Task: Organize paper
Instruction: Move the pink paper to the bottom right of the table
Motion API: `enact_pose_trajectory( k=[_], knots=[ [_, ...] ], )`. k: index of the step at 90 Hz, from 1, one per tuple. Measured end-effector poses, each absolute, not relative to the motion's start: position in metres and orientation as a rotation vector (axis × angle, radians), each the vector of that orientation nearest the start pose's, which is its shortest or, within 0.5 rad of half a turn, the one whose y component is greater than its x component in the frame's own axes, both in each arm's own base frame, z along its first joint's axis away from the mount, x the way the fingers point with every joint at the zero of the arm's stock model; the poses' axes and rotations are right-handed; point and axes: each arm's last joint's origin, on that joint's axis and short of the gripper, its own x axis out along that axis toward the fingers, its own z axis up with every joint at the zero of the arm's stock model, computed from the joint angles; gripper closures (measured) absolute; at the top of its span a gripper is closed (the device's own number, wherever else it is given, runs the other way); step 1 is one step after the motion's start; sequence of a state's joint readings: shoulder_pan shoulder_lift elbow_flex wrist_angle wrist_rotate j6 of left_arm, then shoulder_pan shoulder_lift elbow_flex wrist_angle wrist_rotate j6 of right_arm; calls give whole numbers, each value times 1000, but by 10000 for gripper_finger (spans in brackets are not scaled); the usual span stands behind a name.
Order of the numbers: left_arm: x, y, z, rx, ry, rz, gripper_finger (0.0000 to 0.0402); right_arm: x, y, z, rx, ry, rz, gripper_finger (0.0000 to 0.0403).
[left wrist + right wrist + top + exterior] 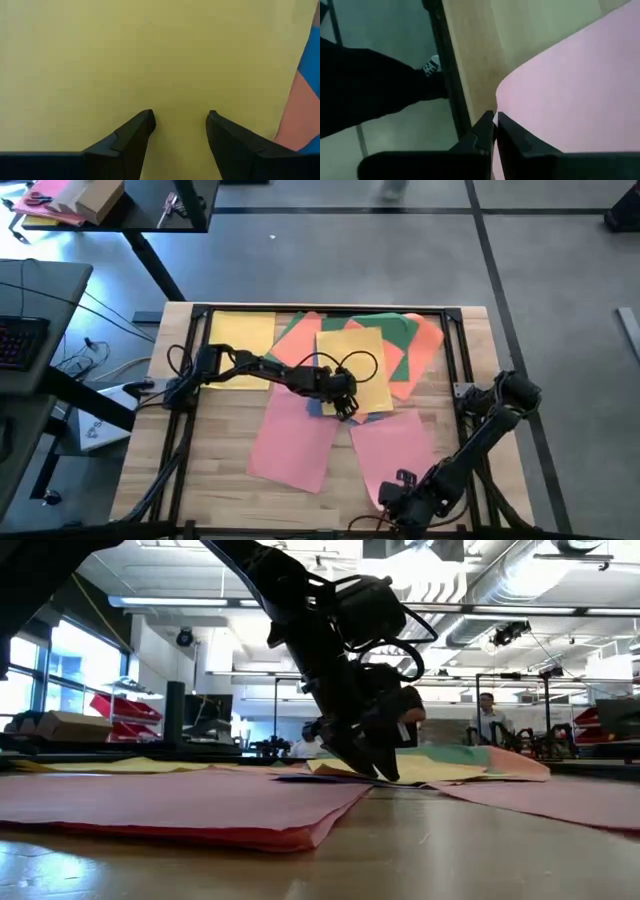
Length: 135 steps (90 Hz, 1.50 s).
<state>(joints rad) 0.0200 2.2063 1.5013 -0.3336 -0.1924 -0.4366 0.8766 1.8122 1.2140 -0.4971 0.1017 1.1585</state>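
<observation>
From above, the left gripper [345,406] reaches to the middle of the table [220,480] and presses down on the near edge of a yellow sheet [352,360]. Beyond it fan green sheets [392,330] and orange sheets [425,345]; a second yellow sheet [240,345] lies off to its left, and a pink sheet [295,440] spreads just on its near side. The right gripper [392,492] sits at the table's near edge on another pink sheet [400,445].

At table level, the left gripper [375,768] stands tip-down on the stack, the pink sheet [180,800] in front.

The left wrist camera shows its fingers [135,135] spread apart over the yellow sheet [150,55], holding nothing.

The right wrist camera shows its fingers [482,132] pinched nearly together at the pink sheet's [570,95] edge.
</observation>
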Motion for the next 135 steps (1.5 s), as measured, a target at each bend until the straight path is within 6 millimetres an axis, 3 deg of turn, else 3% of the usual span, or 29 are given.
enact_pose_trajectory(
  k=[17, 41, 53, 68, 101, 135],
  knots=[
    [450, 15, 120, -305, 979, 414, 222, 241, 274, 186, 702, 1200, -92, 403],
    [450, 14, 120, -286, 997, 390, 222, 205, 283, 155, 1088, 1313, -494, 403],
    [449, 14, 120, -277, 1006, 369, 222, 194, 301, 148, 1213, 1339, -490, 403],
    [449, 13, 120, -271, 1013, 364, 223, 199, 306, 142, 1265, 1309, -460, 403],
    [448, 13, 120, -268, 1028, 361, 222, 244, 275, 144, 1293, 1134, -481, 403],
    [447, 13, 119, -260, 1041, 358, 222, 219, 293, 142, 1323, 1244, -518, 403]
  ],
)
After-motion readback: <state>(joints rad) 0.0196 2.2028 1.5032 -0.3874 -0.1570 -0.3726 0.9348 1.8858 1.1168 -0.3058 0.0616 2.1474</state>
